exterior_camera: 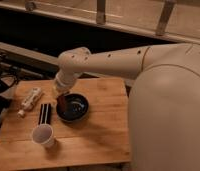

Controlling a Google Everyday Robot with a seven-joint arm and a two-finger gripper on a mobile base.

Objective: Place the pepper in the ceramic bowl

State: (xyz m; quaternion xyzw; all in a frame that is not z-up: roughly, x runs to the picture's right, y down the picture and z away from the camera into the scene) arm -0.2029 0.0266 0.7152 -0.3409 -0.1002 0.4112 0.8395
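Note:
The black glossy ceramic bowl (74, 108) sits on the wooden table (98, 135), left of centre. My gripper (61, 101) hangs from the white arm directly over the bowl's left rim. A small dark red shape at the gripper's tip, the pepper (60, 103), lies against that rim. I cannot tell whether it is held or resting on the bowl. The inside of the bowl looks dark, and nothing else shows in it.
A white paper cup (43, 135) stands near the front left of the table. A flat black object (44, 114) lies left of the bowl, and a white bottle (30, 98) lies further left. My white body (168, 115) fills the right side. Cables (0, 82) hang at the far left.

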